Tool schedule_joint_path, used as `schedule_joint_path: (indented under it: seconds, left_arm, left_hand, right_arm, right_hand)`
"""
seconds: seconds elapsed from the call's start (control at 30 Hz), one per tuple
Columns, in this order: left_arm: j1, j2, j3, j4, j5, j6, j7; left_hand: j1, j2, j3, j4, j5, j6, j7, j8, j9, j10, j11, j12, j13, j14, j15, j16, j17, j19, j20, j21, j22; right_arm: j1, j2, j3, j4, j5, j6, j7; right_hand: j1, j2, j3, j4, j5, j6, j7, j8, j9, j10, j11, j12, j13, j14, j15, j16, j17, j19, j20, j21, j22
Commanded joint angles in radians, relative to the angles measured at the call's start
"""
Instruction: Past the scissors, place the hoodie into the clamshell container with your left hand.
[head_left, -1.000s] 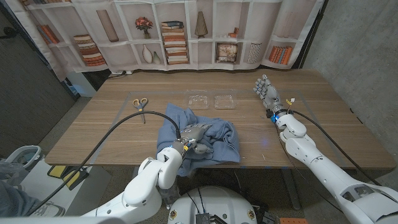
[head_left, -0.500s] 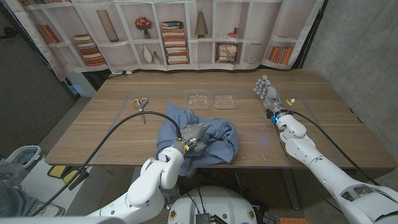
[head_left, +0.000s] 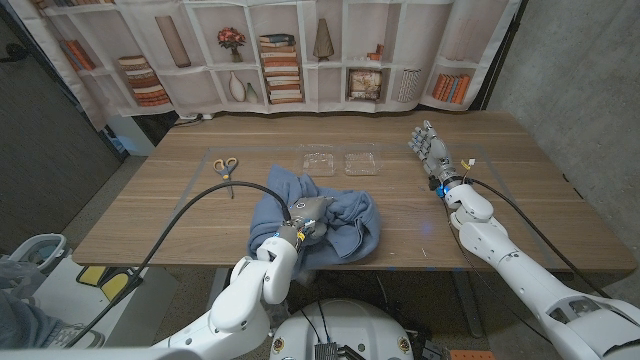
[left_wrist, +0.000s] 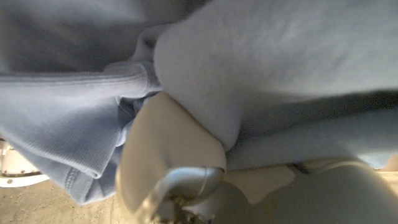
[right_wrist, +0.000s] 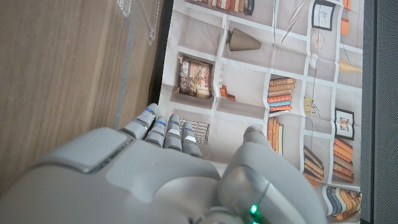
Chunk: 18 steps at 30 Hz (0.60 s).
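A crumpled blue hoodie (head_left: 338, 222) lies on the near middle of the wooden table (head_left: 170, 205). My left hand (head_left: 306, 214) grips a bunch of its cloth near the middle. In the left wrist view, hoodie folds (left_wrist: 261, 56) wrap over my pale fingers (left_wrist: 163, 155). The clear clamshell container (head_left: 341, 161) lies open just beyond the hoodie. Yellow-handled scissors (head_left: 227, 166) lie at the far left. My right hand (head_left: 427, 149) stands at the right, fingers apart and pointing away, holding nothing. It shows again as my right hand (right_wrist: 163, 169) in its own wrist view.
A backdrop printed with bookshelves (head_left: 300, 55) hangs behind the table's far edge. The table's near edge (head_left: 160, 263) runs just below the hoodie. Bare wood lies between the hoodie and my right arm (head_left: 495, 240).
My left hand has moved a little farther onto the table with the cloth in it. The hoodie's near edge has drawn in from the table's front. The right hand has not moved.
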Motion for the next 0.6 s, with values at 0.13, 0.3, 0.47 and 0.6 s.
schedule_joint_path:
  seconds: [0.13, 0.3, 0.47, 0.6]
  left_arm:
    - [0.008, -0.048, -0.018, 0.059, -0.096, -0.005, 0.153]
    - [0.018, -0.062, -0.030, 0.065, -0.143, -0.008, 0.217]
    - [0.043, -0.075, -0.061, 0.072, -0.220, -0.049, 0.315]
    - [0.041, -0.067, -0.061, 0.062, -0.249, -0.043, 0.324]
  left_hand:
    - [0.073, 0.026, 0.033, 0.003, 0.017, 0.050, 0.020, 0.033, 0.027, 0.055, -0.005, 0.035, 0.034, 0.084, -0.023, 0.029, 0.052, 0.433, -0.009, 0.039, 0.015]
    - [0.111, 0.015, 0.057, 0.004, 0.027, 0.136, 0.067, 0.101, 0.078, 0.124, 0.005, 0.083, 0.105, 0.197, -0.047, 0.075, 0.111, 0.496, -0.069, 0.110, 0.025]
    - [0.187, -0.017, 0.065, -0.003, 0.057, 0.273, 0.115, 0.245, 0.202, 0.242, 0.003, 0.184, 0.265, 0.365, -0.097, 0.192, 0.269, 0.594, -0.189, 0.263, 0.044]
    - [0.185, -0.038, 0.082, 0.007, 0.086, 0.317, 0.121, 0.324, 0.293, 0.289, 0.005, 0.242, 0.374, 0.377, -0.096, 0.212, 0.352, 0.645, -0.237, 0.338, 0.025]
  right_arm:
    - [-0.015, -0.015, 0.003, -0.035, -0.004, -0.011, -0.015]
    - [-0.020, -0.017, 0.004, -0.042, -0.003, -0.010, -0.016]
    - [-0.026, -0.019, 0.006, -0.050, -0.001, -0.013, -0.020]
    - [-0.031, -0.021, 0.006, -0.056, -0.001, -0.011, -0.022]
  right_hand:
    - [0.004, 0.003, 0.001, -0.007, -0.003, -0.001, -0.005, -0.003, 0.004, 0.005, -0.002, -0.004, 0.003, 0.000, 0.007, 0.001, 0.004, 0.000, 0.009, -0.003, 0.005]
    - [0.004, 0.003, 0.001, -0.007, -0.003, -0.002, -0.006, -0.003, 0.004, 0.005, -0.003, -0.003, 0.003, -0.001, 0.006, 0.001, 0.004, 0.000, 0.009, -0.004, 0.005]
    - [0.004, 0.003, 0.000, -0.007, -0.003, -0.001, -0.006, -0.003, 0.004, 0.005, -0.004, -0.003, 0.003, -0.001, 0.007, 0.001, 0.004, 0.000, 0.009, -0.004, 0.005]
    - [0.004, 0.004, 0.000, -0.008, -0.003, -0.001, -0.006, -0.003, 0.004, 0.006, -0.003, -0.003, 0.003, -0.001, 0.006, 0.001, 0.004, 0.000, 0.009, -0.004, 0.005]
